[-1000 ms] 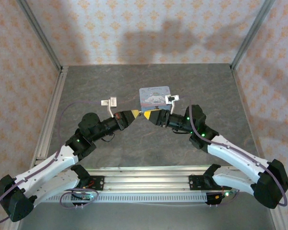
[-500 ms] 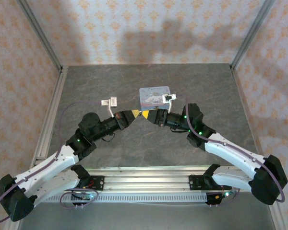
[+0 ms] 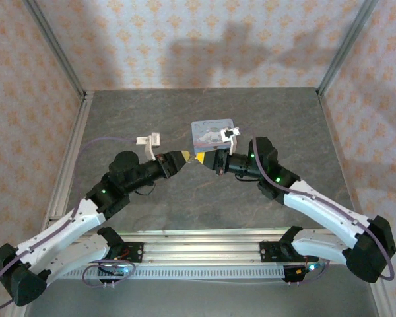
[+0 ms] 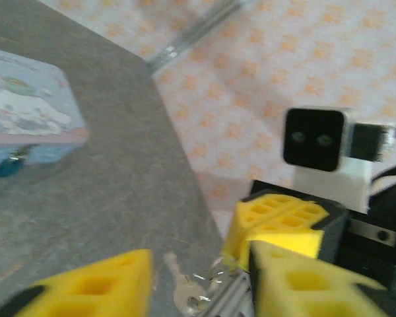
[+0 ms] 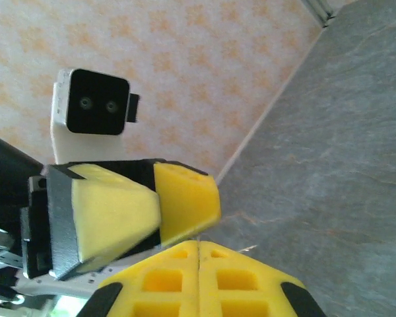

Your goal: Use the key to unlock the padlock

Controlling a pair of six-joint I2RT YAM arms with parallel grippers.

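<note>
Since the earlier frame the left gripper (image 4: 199, 281) has parted its yellow fingers, now spread at the bottom of the left wrist view, with the key (image 4: 180, 290) hanging on its ring between them, touching neither. The right gripper (image 5: 198, 246) has pressed its fingers together, pinching the key's ring end. At far left the padlock (image 4: 10, 163) lies on the grey table (image 4: 119, 191), just beside the cartoon tin (image 4: 26, 112).

Small, pale silvery key (image 4: 180, 290), blurred, sits in the gap between the parted left jaws, held at the tips of the closed right jaws. Tiny blue padlock (image 4: 8, 163) lies on the table (image 4: 105, 198), well beyond both jaws.
</note>
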